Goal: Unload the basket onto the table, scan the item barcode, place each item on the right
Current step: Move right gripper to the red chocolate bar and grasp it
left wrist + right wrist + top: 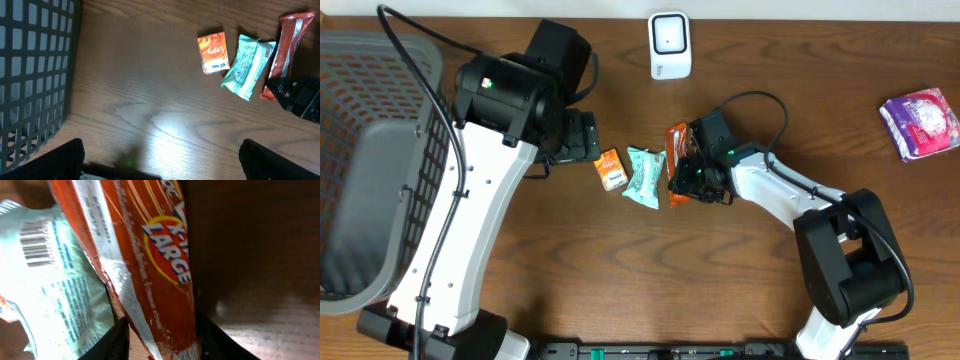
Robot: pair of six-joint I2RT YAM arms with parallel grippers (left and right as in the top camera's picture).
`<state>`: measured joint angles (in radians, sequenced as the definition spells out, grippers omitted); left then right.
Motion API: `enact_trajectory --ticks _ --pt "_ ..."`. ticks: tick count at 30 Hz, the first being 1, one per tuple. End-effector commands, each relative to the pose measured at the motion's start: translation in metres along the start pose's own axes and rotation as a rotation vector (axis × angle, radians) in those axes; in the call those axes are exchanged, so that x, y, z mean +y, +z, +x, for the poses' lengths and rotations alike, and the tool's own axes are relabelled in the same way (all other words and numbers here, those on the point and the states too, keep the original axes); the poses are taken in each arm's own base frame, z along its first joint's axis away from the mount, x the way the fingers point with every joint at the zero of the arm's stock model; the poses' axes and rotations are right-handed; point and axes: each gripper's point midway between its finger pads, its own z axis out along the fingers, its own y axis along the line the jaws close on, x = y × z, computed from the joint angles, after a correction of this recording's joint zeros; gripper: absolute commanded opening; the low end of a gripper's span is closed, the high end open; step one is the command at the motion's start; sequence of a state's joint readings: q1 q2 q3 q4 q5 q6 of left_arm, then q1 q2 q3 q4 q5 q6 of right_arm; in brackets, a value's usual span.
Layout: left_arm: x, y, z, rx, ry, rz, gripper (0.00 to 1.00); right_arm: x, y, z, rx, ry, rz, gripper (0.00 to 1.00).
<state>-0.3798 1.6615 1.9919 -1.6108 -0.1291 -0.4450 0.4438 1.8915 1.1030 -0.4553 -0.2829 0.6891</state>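
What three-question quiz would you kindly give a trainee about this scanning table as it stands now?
1. Multiple choice: which item lies between the fingers of the right hand? A small orange box; B teal packet; C orange-red bar.
2. True or false: the white scanner sits inside the grey basket.
3. Fill in: the jaws of the left hand stand ____.
Key: 1 C; the small orange box and teal packet lie outside the grip. 2 False; the white scanner stands on the table, apart from the grey basket. 3 Open.
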Motion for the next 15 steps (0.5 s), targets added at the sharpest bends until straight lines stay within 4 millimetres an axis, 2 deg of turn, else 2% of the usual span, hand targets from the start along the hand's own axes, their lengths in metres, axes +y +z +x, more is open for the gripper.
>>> enact_trajectory --ticks 1,3,4,7,8,9,15 --pt "0.0065 -0.002 0.0087 0.034 0.001 -0.022 0.98 -0.0091 0.0085 0.0079 0.004 0.0 0.033 0.4" --pt "0.0065 -0.002 0.0087 0.034 0.001 -0.022 0.98 -0.0093 0.0112 0.0103 0.002 -0.006 0.029 0.37" --pt "0.0065 -0.002 0.0087 0.034 0.001 -0.022 0.98 -0.0101 0.0124 0.0112 0.001 -0.007 0.028 0.33" --pt "0.0065 -0.002 0.0087 0.034 0.001 -0.022 0.98 -0.0134 0.0154 0.0145 0.003 -0.008 0.029 0.16" --pt "0.0065 -0.002 0.0087 0.034 0.001 -0.022 0.98 -0.0142 0.0156 0.0152 0.005 -0.009 0.031 0.04" --pt "0.0065 -0.002 0.0087 0.034 0.001 -0.022 0.98 -0.0141 0.0156 0.0151 0.004 -0.014 0.03 0.01" --pt "0.0065 -0.002 0.0087 0.034 0.001 -0.022 0.98 -0.0071 0.0088 0.0052 -0.015 -0.108 0.025 0.01"
